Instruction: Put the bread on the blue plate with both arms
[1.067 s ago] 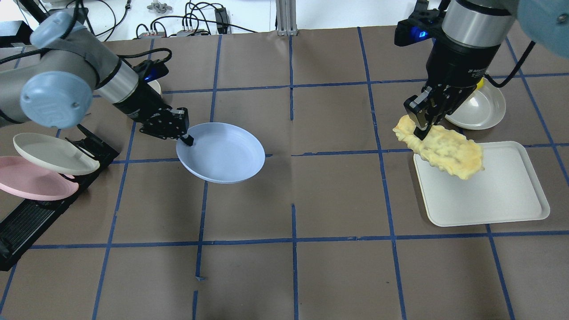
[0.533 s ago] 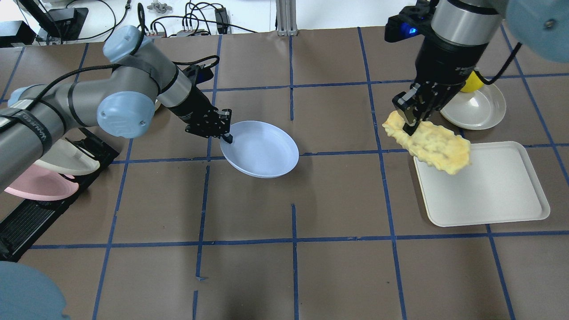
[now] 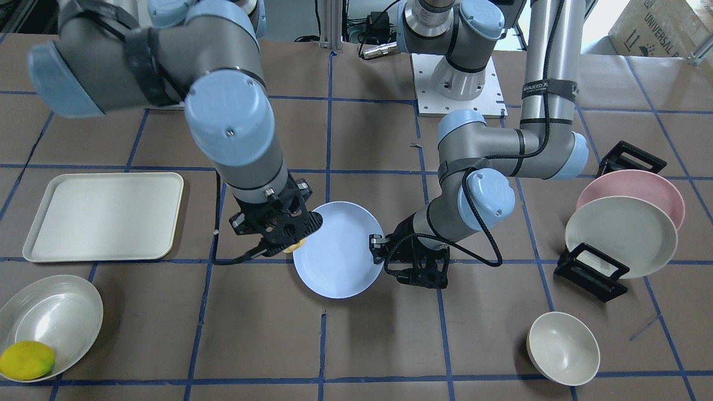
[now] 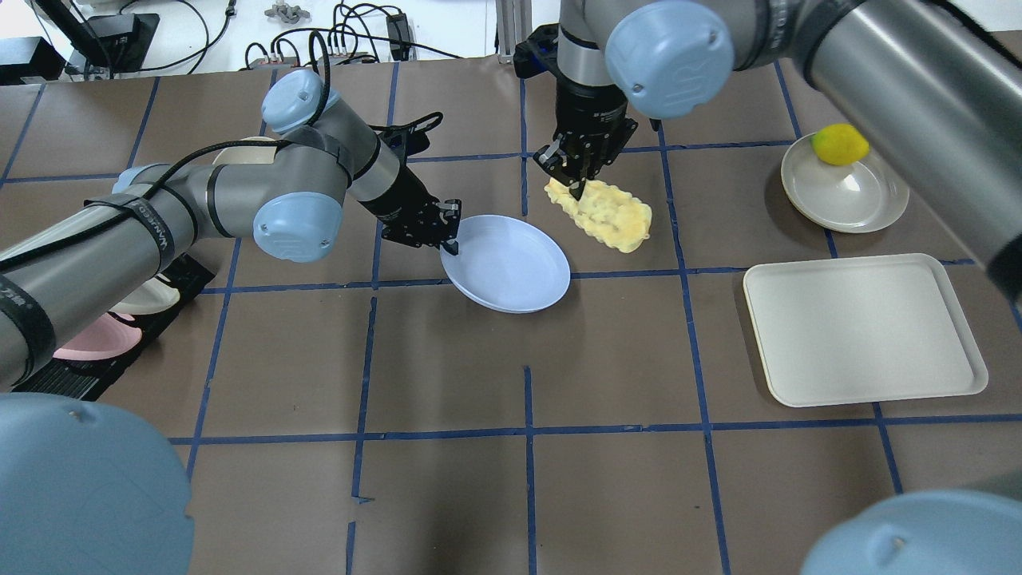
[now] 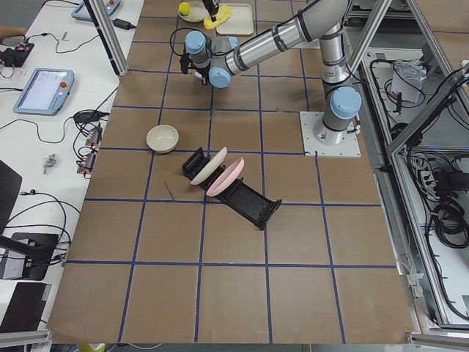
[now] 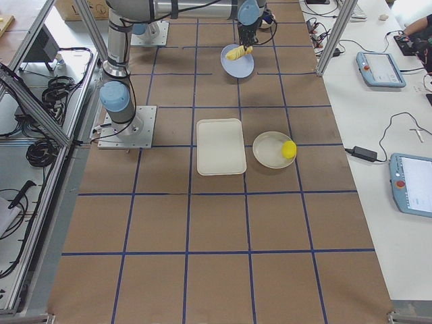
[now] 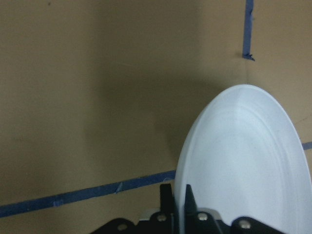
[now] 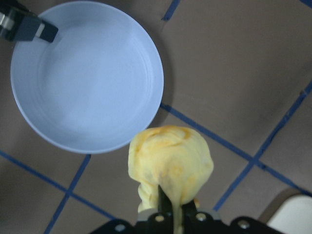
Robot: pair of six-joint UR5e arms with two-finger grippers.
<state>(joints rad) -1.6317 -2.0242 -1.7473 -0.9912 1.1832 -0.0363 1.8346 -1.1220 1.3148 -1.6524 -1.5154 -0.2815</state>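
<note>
**Now side by side: bread (image 4: 607,217) and blue plate (image 4: 511,267), one in each gripper**

Overhead, the right gripper (image 4: 576,185) has its jaws closed tight on one end of the bread. The rest of the roll hangs slanting away toward the white tray (image 4: 862,327). The left gripper (image 4: 452,242) pinches the blue plate by its rim on the robot's left, its fingers clamped on the edge, and holds the plate tilted over the brown table (image 4: 447,359). Seen from the right wrist, the bread dangles just beside the plate's rim, not over its middle. A lemon (image 4: 840,144) sits at the edge of a cream dish (image 4: 846,200) beyond the tray, well apart from both grippers.
</note>
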